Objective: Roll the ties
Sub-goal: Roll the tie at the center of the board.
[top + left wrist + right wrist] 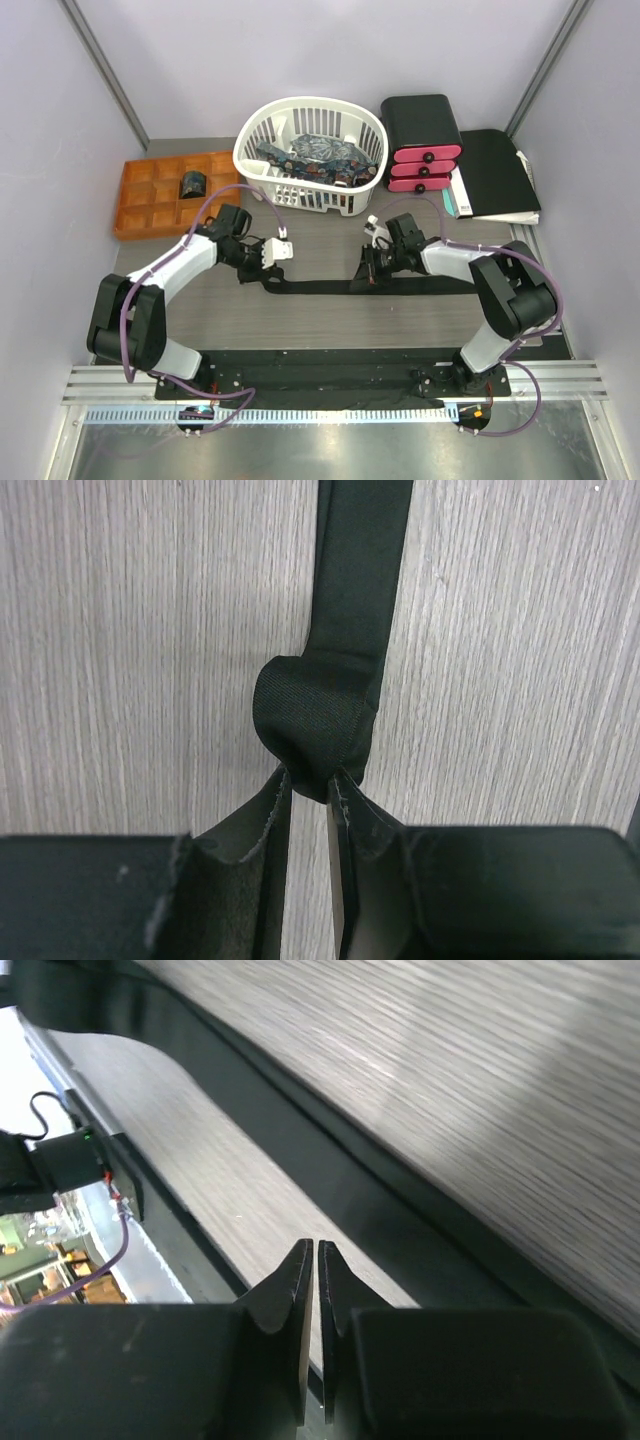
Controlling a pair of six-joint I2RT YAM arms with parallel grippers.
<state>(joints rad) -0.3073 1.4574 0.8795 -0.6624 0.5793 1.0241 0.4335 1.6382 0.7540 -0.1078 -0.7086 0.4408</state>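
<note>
A plain black tie [320,289] lies flat across the middle of the table. Its left end is curled into a small coil [312,715]. My left gripper [262,270] [310,775] is part open at the bottom of that coil, and the tie's strip runs away from the fingers. My right gripper [365,277] [315,1250] hovers just over the tie [380,1210] near its middle, its fingertips together with nothing between them. Several patterned dark blue ties [312,152] sit in the white basket [262,170]. One rolled dark tie [192,184] stands in the orange tray [150,205].
The white basket stands at the back centre and the orange compartment tray at the back left. A black box with pink drawers [422,140] and a flat black folder [500,175] sit at the back right. The arms' black base plate [330,365] runs along the near edge.
</note>
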